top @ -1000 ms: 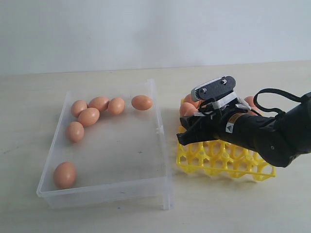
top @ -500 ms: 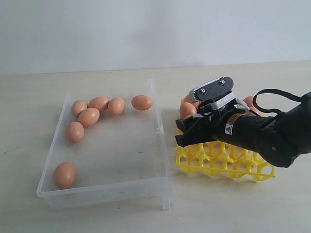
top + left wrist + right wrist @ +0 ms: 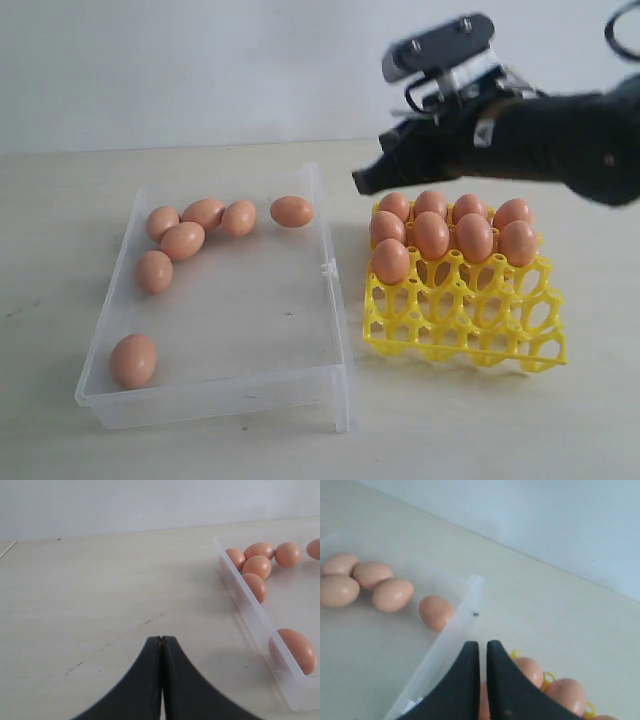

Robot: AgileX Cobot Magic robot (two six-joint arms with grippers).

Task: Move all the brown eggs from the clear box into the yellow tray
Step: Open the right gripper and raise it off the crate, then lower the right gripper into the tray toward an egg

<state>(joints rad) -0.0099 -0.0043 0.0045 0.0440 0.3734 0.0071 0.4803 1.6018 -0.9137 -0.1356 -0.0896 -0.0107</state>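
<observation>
Seven of the brown eggs point(image 3: 183, 241) lie loose on the floor of the clear box point(image 3: 250, 315). Five are bunched in the far corner on the side away from the tray, one lone egg point(image 3: 133, 360) sits in the near corner of that same side, and one far egg point(image 3: 292, 211) rests close to the wall that faces the tray. The other nine sit upright in the yellow tray point(image 3: 440, 351), just beside the box on the counter point(image 3: 480, 430). They fill the two far rows and one cup of the third, so each stays put between the pegs, while the near cups are open. By this count the job is a little past halfway. The right arm point(image 3: 560, 140) hangs well above the tray's far edge, high enough to clear the seated eggs and the box wall. The right jaws are drawn nearly together with only a thin slit between them, and they carry nothing. Its wrist view looks down over the box wall at the far egg, which seems the handiest next pick; the right jaws would have to spread before descending on it. The left jaws are pressed together and empty, high over bare counter outside the box's far-side wall, likely parked out of the way.
</observation>
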